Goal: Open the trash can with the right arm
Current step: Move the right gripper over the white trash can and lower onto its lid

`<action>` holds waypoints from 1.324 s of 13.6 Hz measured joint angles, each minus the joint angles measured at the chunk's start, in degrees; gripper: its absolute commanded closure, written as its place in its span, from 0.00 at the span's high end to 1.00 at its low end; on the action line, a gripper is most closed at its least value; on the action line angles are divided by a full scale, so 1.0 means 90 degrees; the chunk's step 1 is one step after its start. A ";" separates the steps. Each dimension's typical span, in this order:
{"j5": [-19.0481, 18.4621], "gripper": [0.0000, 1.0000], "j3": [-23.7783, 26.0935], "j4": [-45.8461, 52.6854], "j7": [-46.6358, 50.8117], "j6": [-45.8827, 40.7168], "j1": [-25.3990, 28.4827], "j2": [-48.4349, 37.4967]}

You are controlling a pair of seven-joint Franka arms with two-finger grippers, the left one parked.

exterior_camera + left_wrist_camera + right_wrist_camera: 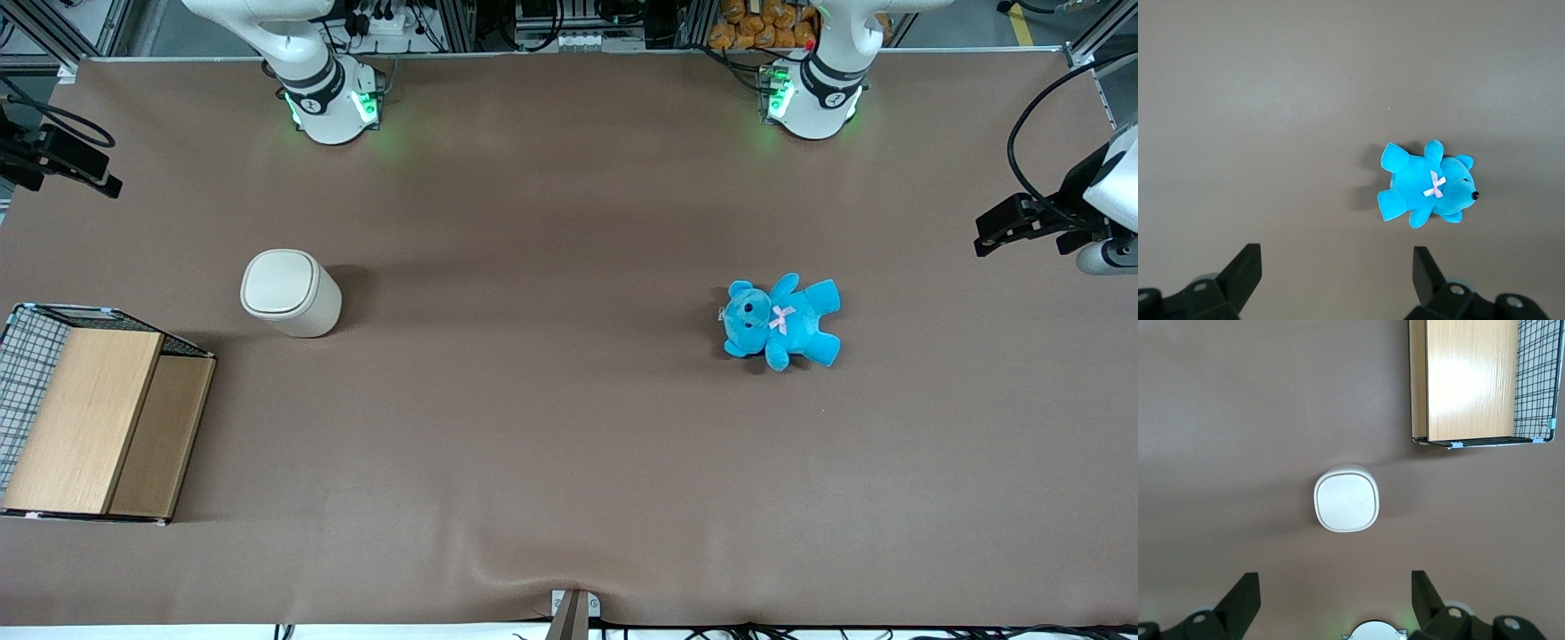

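Front view: a wide brown surface (pixel 551 444) seen from above. The trash can (pixel 291 292), a small cream-white bin with a rounded body, stands upright toward the working arm's end of the surface, its rounded-square lid (pixel 279 283) lying flat and closed on top. Near it, closer to the camera and at the very edge of the surface, sits a wood-and-wire box (pixel 93 413) with a pale wooden top and black wire mesh on one side; the two are apart, not touching. A blue teddy (pixel 782 322) with a small pink bow lies on its back toward the parked arm's end, well apart from the bin. The right arm (pixel 307 71) rises from its white base, farther from the camera than the bin; its black gripper pokes into the frame at the far-left edge.

Left wrist view: the blue teddy (pixel 1426 189) lies alone on the brown surface (pixel 1271 100).

Right wrist view: the camera looks straight down from well above. The gripper (pixel 1336 600) hangs high over the surface (pixel 1225 420), its two black jaws spread wide with nothing between them. The trash can (pixel 1347 498) stands below, clear of the jaws, and its closed lid (pixel 1347 499) faces the camera. The wood-and-wire box (pixel 1471 380) lies near the bin with bare surface between them.
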 measured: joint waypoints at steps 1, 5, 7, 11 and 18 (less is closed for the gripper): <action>0.0000 1.00 0.0002 0.0002 0.0000 -0.0001 0.0000 0.0000; -0.0001 1.00 0.0034 0.0031 0.0000 -0.0123 0.0000 0.0000; -0.0003 1.00 0.0035 0.0040 0.0000 -0.0299 0.0000 0.0007; -0.0003 0.83 0.0034 -0.0025 0.0000 -0.0827 0.0000 0.0245; -0.0003 0.00 0.0104 -0.1663 -0.0013 -0.0604 0.0062 0.0520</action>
